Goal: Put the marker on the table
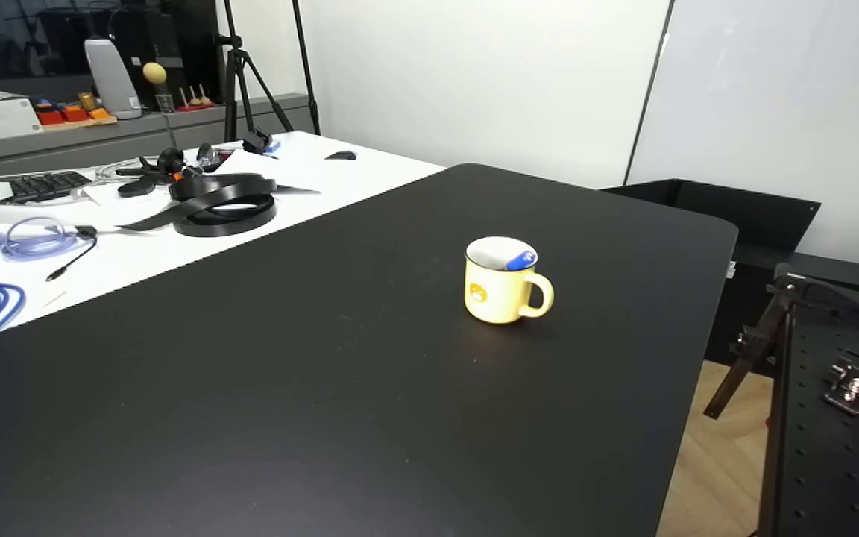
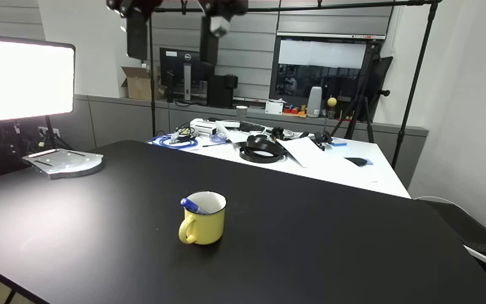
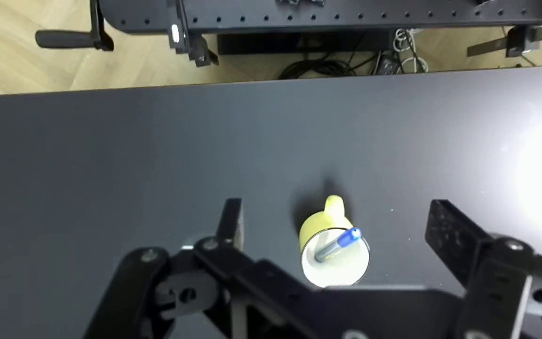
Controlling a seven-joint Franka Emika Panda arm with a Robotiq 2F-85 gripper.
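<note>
Wrist view looks down on the table (image 3: 134,155), a matte black top that takes up most of the frame; it fills the lower part of both exterior views as well. Smaller is the white table (image 1: 385,177), which runs along the left side of the frame in an exterior view and carries a black coil (image 1: 230,225). Next comes the gripper (image 3: 339,214), spanning the bottom of the wrist view and hanging at the top of the frame, left of centre, in an exterior view. Its fingers (image 2: 136,38) stand wide apart and have hold of nothing. A silver plate (image 2: 63,162) shows at the edge of the table, at the left of the frame in an exterior view. The mug (image 1: 496,294) stands upright on the table: yellow outside, white inside, dark along the rim, with a small orange figure on its side. From the wrist it appears right of centre in the lower half, framed between the fingers, its handle toward the top. Smallest is the marker (image 3: 339,244), which is inside the mug, tilted. Its barrel is thin and pale, greyish white from the wrist, and slants from lower left to upper right within the mouth of the mug. The cap (image 3: 349,237) is a strong blue with a paler spot at its tip; near the handle it pokes up past the rim, and that blue end shows in both exterior views.
</note>
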